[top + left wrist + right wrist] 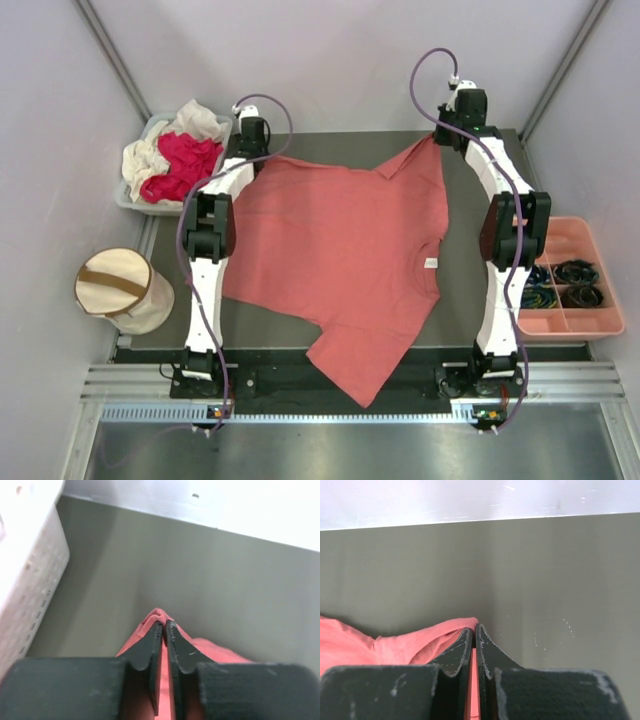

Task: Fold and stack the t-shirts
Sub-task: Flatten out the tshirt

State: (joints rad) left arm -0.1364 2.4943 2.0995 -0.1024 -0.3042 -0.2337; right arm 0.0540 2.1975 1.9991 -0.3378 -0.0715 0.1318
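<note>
Salmon-pink short-sleeved cloth t-shirt [340,250] is spread unfolded on grey table [463,300], corners at table's far edge, one being released by opening left gripper, the other pinched by clamped right gripper [474,628]; no fold made, stacking outstanding.

Overhead camera looks down; close wrist cameras share far corners of the shirt [340,250].
</note>
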